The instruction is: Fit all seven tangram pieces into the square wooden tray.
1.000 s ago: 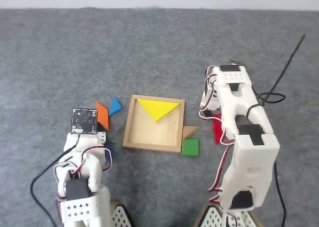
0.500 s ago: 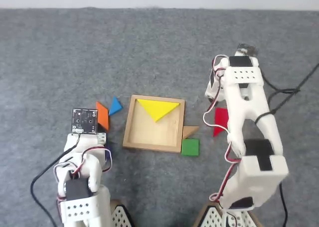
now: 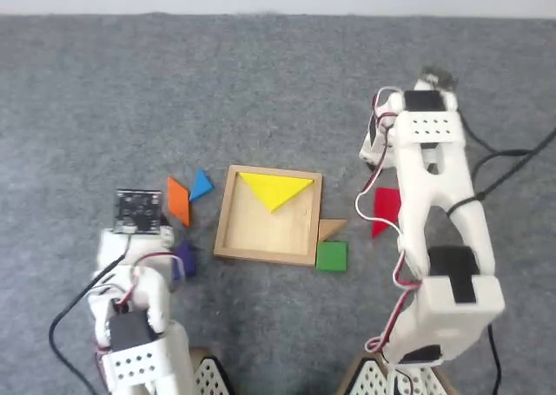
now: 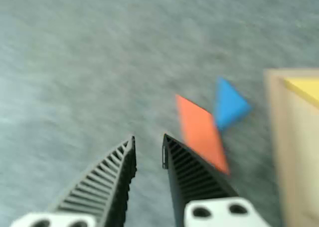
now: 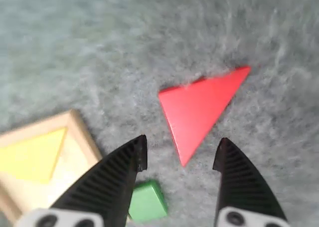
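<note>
The square wooden tray [image 3: 265, 239] lies mid-table with a yellow triangle [image 3: 274, 187] in its far half. To its left lie an orange parallelogram [image 3: 178, 200], a blue triangle [image 3: 201, 184] and a purple piece [image 3: 183, 259]. To its right are a brown triangle [image 3: 330, 229], a green square [image 3: 331, 255] and a red triangle [image 3: 385, 209]. My left gripper [image 4: 148, 143] hovers over bare carpet beside the orange parallelogram [image 4: 202, 133], its fingers a narrow gap apart and empty. My right gripper [image 5: 180, 154] is open just short of the red triangle [image 5: 202, 107].
Grey carpet covers the table. The left arm [image 3: 130, 239] stands near the front left, the right arm [image 3: 430, 178] stretches along the right side above the red triangle. The tray's corner [image 5: 79, 129] and the green square [image 5: 147, 202] lie beside my right gripper.
The right arm has swung farther back and to the right, uncovering the red triangle. The left arm has shifted left, and the purple piece now shows beside it.
</note>
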